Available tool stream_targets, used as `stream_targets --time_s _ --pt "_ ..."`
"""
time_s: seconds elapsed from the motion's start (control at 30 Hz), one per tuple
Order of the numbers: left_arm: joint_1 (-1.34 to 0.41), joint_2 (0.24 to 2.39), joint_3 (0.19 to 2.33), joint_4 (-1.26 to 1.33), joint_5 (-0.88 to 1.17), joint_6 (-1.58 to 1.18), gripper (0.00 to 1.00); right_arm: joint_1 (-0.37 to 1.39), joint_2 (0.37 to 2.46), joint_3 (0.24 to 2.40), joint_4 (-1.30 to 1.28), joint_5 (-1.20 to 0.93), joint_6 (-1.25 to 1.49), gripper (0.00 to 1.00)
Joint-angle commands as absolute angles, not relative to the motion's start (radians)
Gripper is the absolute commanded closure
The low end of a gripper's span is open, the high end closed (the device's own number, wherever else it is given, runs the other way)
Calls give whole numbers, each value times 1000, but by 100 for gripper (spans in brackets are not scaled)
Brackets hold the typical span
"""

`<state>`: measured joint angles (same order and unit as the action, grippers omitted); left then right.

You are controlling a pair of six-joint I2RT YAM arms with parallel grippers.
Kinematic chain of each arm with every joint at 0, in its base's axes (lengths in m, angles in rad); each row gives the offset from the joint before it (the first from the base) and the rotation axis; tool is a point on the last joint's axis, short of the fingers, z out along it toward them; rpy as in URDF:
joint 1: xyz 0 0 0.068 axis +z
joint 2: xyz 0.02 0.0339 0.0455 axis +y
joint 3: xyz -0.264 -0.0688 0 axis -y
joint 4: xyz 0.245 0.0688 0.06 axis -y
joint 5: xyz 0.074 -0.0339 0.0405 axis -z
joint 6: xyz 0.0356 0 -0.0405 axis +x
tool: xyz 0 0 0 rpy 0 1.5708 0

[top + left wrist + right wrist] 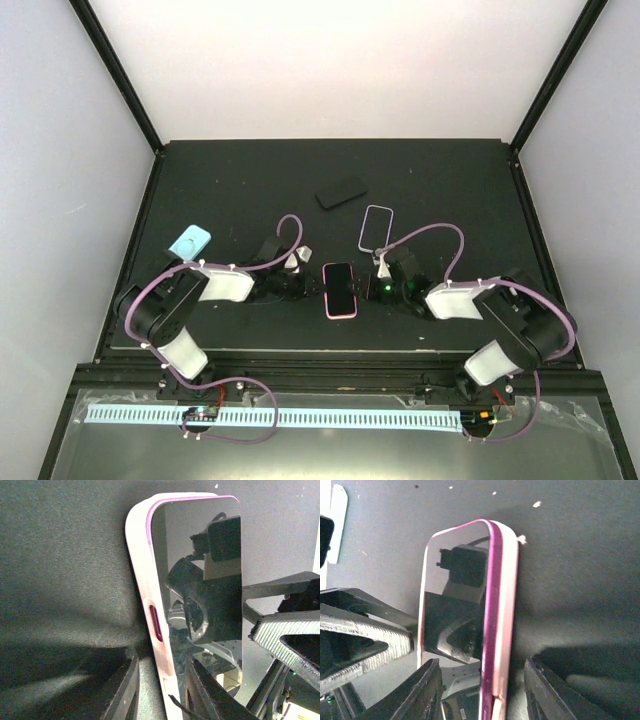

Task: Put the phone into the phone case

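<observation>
A black-screened phone (340, 288) with a magenta rim lies screen up in a pink case (145, 580) at the table's near middle, between both grippers. My left gripper (312, 285) is open and straddles the case's left long edge (161, 659); one finger (122, 690) stands on the table apart from the case, the other (210, 692) is over the screen. My right gripper (372, 290) is open and straddles the right long edge (482, 662), with gaps on both sides. The pink case (507, 605) shows a small step near its lower end.
A second black phone (341, 191) lies farther back. A clear case with a purple rim (376, 227) lies just behind my right gripper. A light blue case (188, 243) lies at the left. Cables loop over both arms.
</observation>
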<state>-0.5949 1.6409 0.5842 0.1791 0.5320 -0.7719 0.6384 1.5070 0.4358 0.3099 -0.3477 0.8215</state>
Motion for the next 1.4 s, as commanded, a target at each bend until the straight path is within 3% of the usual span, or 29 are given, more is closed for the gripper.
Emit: stream_targets --time_s 0.0,0.27,0.5,1.37 --pt "-592 1685 553 137 535 -770 73 633 1590 449 402 -420 837 53" --pt "-591 1688 553 108 482 -756 82 630 1656 495 469 -513 890 52" --pt "-590 1691 558 84 469 -755 84 618 1735 460 758 -725 1063 53" --pt "-587 1576 468 70 425 -763 76 638 1736 437 952 -776 1205 53"
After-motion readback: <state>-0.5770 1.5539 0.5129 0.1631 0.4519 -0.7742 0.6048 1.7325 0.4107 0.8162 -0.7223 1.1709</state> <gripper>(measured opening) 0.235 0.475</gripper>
